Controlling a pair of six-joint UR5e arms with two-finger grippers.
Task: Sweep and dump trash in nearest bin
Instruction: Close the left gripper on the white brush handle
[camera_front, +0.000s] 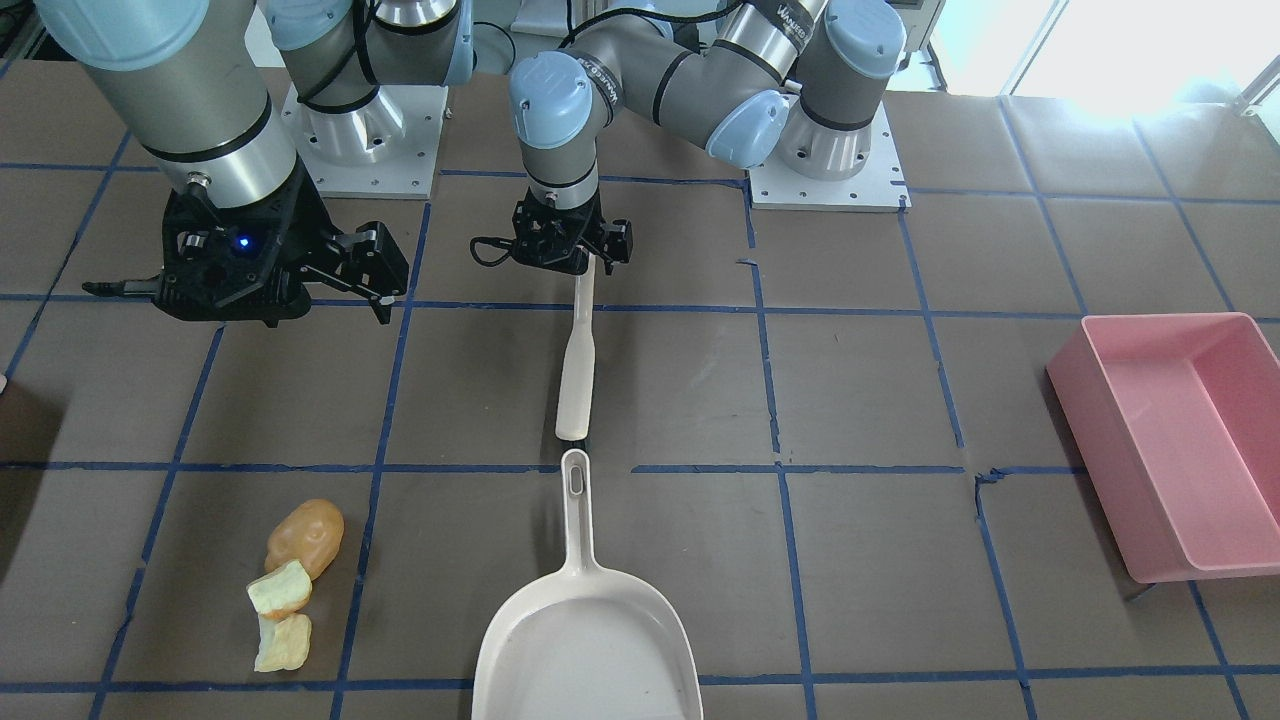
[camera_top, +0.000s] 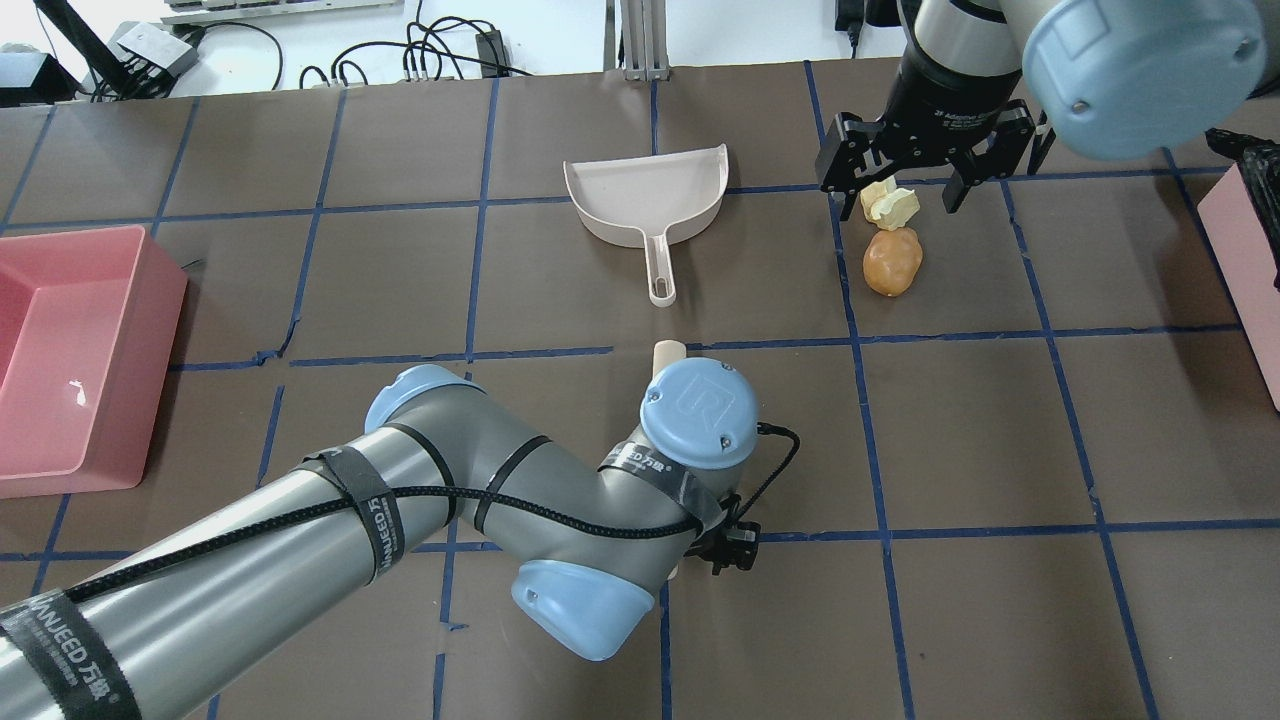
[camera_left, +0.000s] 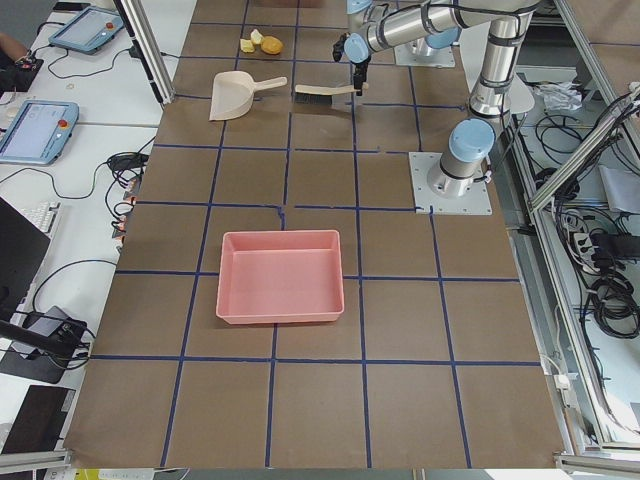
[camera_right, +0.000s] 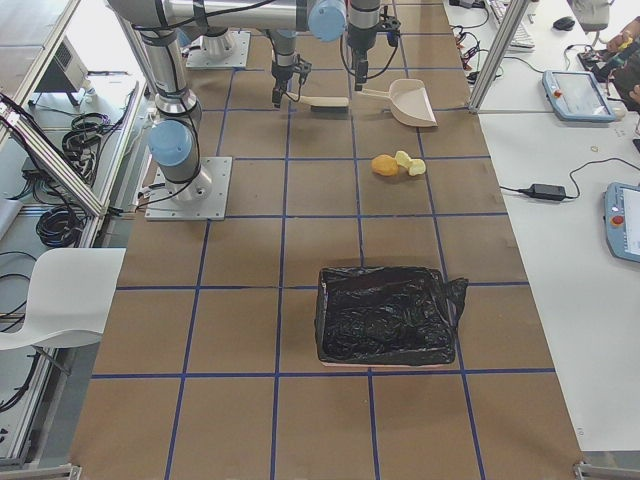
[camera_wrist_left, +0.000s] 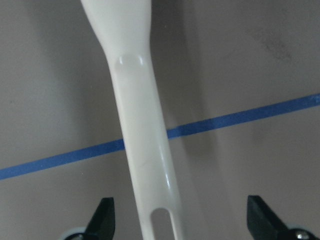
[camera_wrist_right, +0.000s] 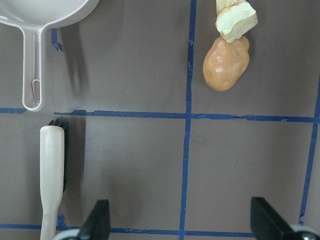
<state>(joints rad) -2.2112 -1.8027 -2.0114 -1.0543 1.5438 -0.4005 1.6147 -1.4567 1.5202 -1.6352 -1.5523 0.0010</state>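
The trash lies together on the table: an orange-brown lump (camera_front: 305, 535) (camera_top: 893, 260) and two pale yellow-green chunks (camera_front: 280, 590) (camera_front: 283, 642). A cream dustpan (camera_front: 585, 630) (camera_top: 645, 195) rests nearby, its handle pointing at a cream brush (camera_front: 577, 370) with black bristles. My left gripper (camera_wrist_left: 182, 220) (camera_front: 575, 262) is open, its fingers straddling the brush handle without touching it. The right gripper (camera_wrist_right: 181, 222) (camera_top: 895, 180) hangs open and holds nothing, high above the table on the robot's side of the trash.
A pink bin (camera_front: 1180, 440) (camera_top: 60, 350) sits on the robot's left side. A bin lined with black plastic (camera_right: 385, 315) sits on the robot's right end of the table. Blue tape lines grid the brown tabletop (camera_front: 850, 400).
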